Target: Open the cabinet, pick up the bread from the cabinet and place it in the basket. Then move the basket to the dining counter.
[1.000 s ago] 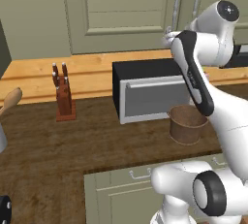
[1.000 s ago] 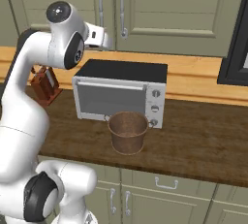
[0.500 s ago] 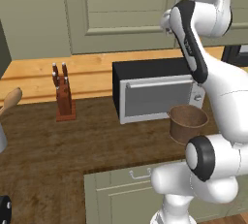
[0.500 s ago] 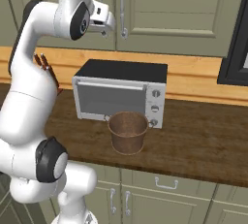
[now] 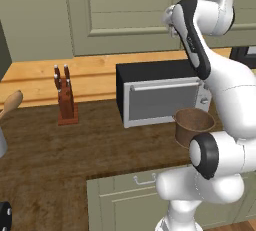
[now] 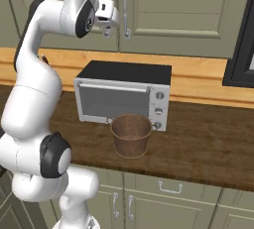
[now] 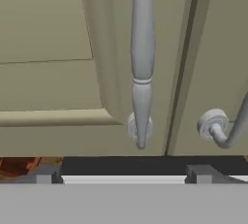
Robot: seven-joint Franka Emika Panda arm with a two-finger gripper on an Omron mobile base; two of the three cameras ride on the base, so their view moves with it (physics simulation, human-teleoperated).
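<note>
Olive-green cabinet (image 6: pixel 188 10) doors, shut, fill the top of the right base frame above a wood-grain counter (image 6: pixel 213 143) — basket (image 6: pixel 131 135) at centre before the toaster oven (image 6: pixel 124 95) — with the gripper (image 6: pixel 107 24) raised upper left by a door handle (image 7: pixel 141 48), its spread unreadable.
</note>
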